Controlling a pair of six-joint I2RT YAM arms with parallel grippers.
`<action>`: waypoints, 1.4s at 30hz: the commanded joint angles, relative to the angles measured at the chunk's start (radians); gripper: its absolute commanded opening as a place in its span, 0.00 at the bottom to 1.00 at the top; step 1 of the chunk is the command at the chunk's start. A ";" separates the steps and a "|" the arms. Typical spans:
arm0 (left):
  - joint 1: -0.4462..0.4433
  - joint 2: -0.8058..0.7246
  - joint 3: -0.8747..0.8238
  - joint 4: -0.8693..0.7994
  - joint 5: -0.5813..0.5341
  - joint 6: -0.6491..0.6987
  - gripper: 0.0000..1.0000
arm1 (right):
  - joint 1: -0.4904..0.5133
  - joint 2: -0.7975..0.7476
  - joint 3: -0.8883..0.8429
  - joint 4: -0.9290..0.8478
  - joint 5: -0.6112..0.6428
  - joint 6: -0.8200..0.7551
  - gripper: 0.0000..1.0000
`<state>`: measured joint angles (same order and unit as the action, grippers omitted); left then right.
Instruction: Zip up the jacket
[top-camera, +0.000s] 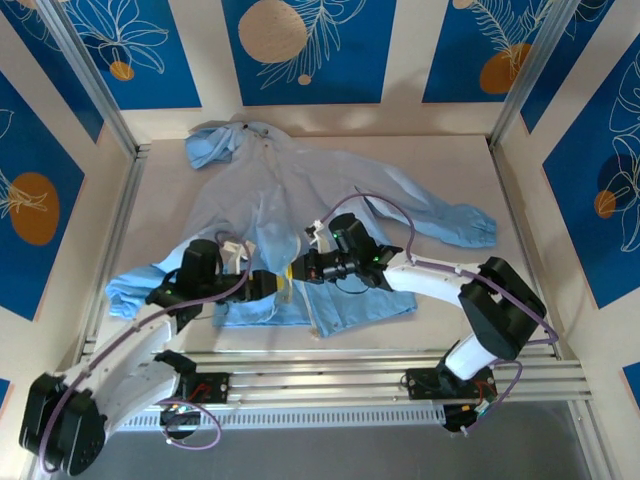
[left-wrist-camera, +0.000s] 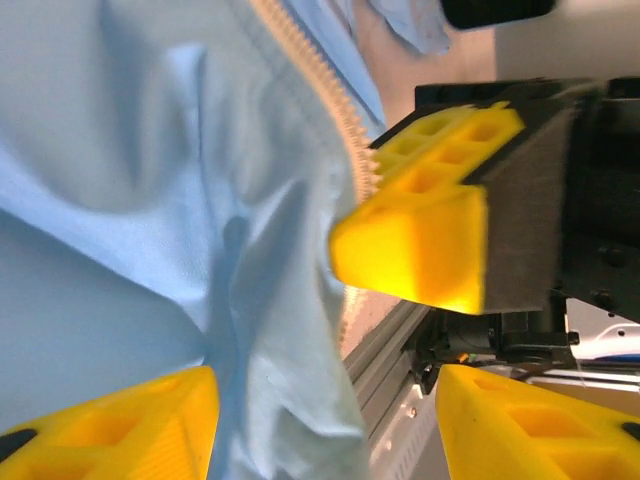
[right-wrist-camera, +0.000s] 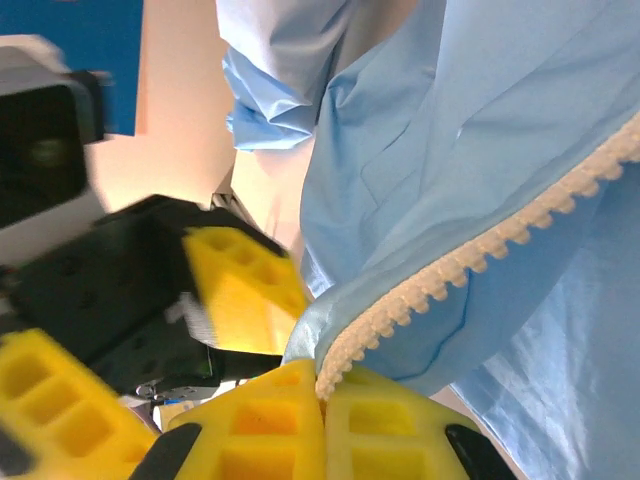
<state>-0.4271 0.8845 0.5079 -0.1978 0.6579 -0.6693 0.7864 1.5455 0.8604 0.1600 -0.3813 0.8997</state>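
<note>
While the light-blue jacket (top-camera: 300, 200) lies spread on the tabletop (top-camera: 450, 160), hood away from the arms, the right claw (right-wrist-camera: 322, 400) pinches the near end of its zipper strip (right-wrist-camera: 480, 250), which runs toward the hood, and the left claw (left-wrist-camera: 328, 400) stands parted just beside, fabric between its fingers.

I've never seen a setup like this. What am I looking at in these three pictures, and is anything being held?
Two robot arms are bolted at the near edge of a table; each ends in two yellow fingers. The wide picture looks down from above and behind them; the other two come from a camera on each wrist. A light-blue jacket lies spread on the table. The right fingers are shut on the lower end of its zipper. The left fingers stand open, jacket fabric between them, gripping nothing.
</note>
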 joint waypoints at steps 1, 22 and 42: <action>0.005 -0.062 0.081 -0.304 -0.127 0.089 0.54 | 0.007 -0.029 0.052 -0.161 0.040 -0.043 0.00; -0.295 0.023 0.100 -0.135 -0.286 -0.078 0.46 | 0.038 0.010 0.123 -0.247 0.046 -0.044 0.00; -0.294 0.056 -0.027 0.016 -0.231 -0.148 0.20 | 0.034 0.025 0.137 -0.264 0.031 -0.042 0.00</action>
<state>-0.7143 0.9386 0.5110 -0.2398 0.3920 -0.7910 0.8173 1.5620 0.9653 -0.0772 -0.3367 0.8688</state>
